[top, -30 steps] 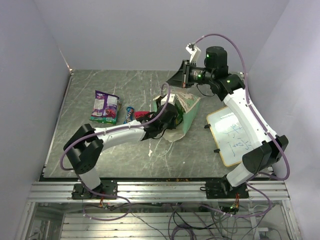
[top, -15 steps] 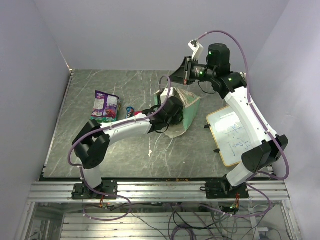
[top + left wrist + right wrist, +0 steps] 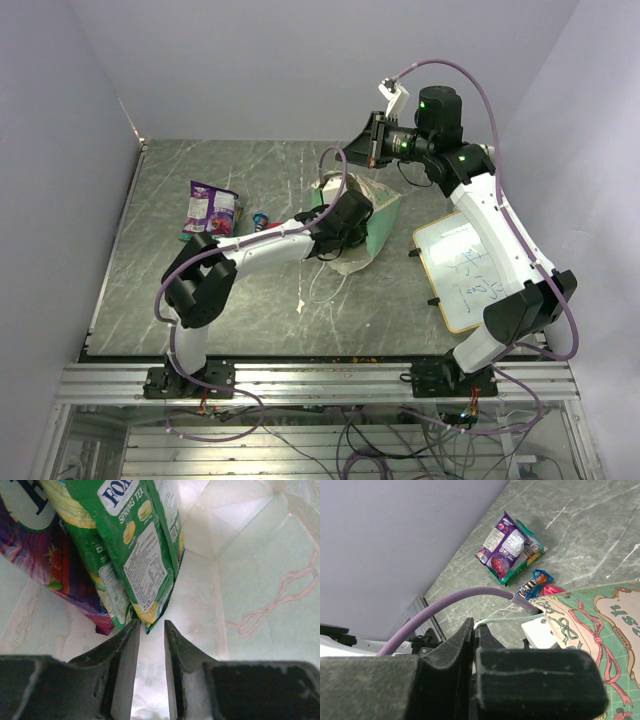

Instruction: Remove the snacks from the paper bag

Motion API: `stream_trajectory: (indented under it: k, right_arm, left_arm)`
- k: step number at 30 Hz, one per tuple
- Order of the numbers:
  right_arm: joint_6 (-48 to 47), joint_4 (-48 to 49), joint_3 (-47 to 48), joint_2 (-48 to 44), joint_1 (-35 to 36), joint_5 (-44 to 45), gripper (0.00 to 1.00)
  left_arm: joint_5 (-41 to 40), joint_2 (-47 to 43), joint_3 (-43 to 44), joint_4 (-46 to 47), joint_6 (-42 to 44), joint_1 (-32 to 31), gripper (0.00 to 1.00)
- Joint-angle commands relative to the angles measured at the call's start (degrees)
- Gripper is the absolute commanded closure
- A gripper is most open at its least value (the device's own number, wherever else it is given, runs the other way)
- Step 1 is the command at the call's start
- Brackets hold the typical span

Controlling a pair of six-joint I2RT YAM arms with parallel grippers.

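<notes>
The paper bag [image 3: 382,222] lies tipped at mid-table, its mouth facing left. My right gripper [image 3: 475,626] is shut on the bag's pale green string handle [image 3: 512,621] and holds it up above the bag. My left gripper [image 3: 150,626] is inside the bag and open, with a narrow gap between the jaws. The lower corner of a green snack packet [image 3: 145,555] sits right at its fingertips, apart from the pads. A purple-pink packet [image 3: 55,575] lies behind it. On the table lie a purple-pink candy bag [image 3: 210,212], a blue bar [image 3: 532,582] and a red packet [image 3: 551,589].
A wood-framed whiteboard [image 3: 465,270] lies at the right of the table, beside my right arm. A loose white string [image 3: 305,290] trails on the table in front of the bag. Grey walls close in the left, back and right sides.
My left arm has pushed further into the bag and its jaws have parted. The right gripper has lifted the handle slightly.
</notes>
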Motion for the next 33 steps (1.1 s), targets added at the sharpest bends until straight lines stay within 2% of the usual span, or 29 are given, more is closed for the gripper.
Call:
stream_trajectory:
  k: [1, 20, 29, 33]
  right_arm:
    - [0.0, 1.5, 2.0, -0.8, -0.4, -0.4, 1.0]
    - [-0.3, 2.2, 1.0, -2.2, -0.6, -0.6, 1.0]
    - [-1.0, 1.4, 1.6, -2.4, -0.8, -0.3, 1.0]
    - [-1.5, 0.7, 2.3, -2.5, -1.0, 0.0, 1.0]
  left_arm:
    - [-2.5, 2.4, 4.1, -2.0, -1.5, 0.3, 0.63]
    - [-5.0, 7.0, 7.1, -3.2, -3.4, 2.2, 0.59]
    - [-4.8, 9.9, 10.4, -2.0, -1.2, 2.9, 0.56]
    - [-4.3, 11.8, 12.6, -2.4, 0.4, 3.1, 0.59]
